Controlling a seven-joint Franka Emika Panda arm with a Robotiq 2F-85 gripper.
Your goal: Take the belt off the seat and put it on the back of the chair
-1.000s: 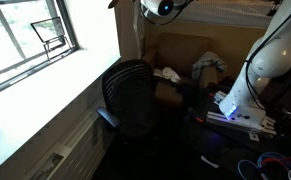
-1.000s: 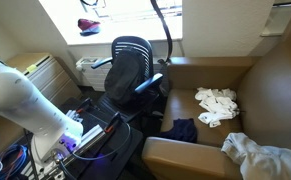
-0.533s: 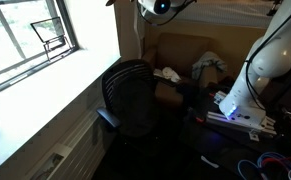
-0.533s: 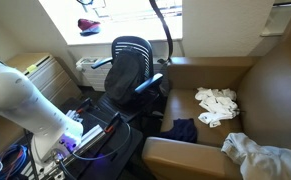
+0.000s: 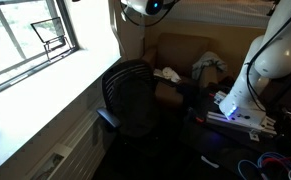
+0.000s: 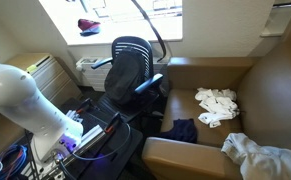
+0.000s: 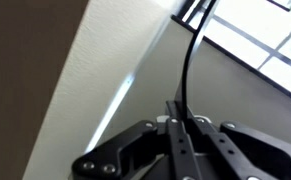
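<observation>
- A bright window point(image 5: 30, 40) fills the left side, with a broad pale sill running below it.
- The black chair point(image 5: 130, 100) stands just beside that sill; the back of the chair point(image 6: 130, 55) is upright and rounded.
- High above the chair, the gripper point(image 7: 177, 118) has its fingers pressed together, clenched on the belt point(image 7: 188, 60), which runs away from the fingertips as a thin dark strap.
- In an exterior view the belt point(image 6: 161, 40) hangs from the top edge in a long curve, clear of the seat. Its lower end is just beside the backrest's upper edge; whether they touch cannot be told.
- Behind the chair sits a brown couch point(image 5: 185, 48) with a white and grey cloth heap point(image 5: 207, 64) on it.
- The white arm point(image 5: 270, 50) rises at the far right.
</observation>
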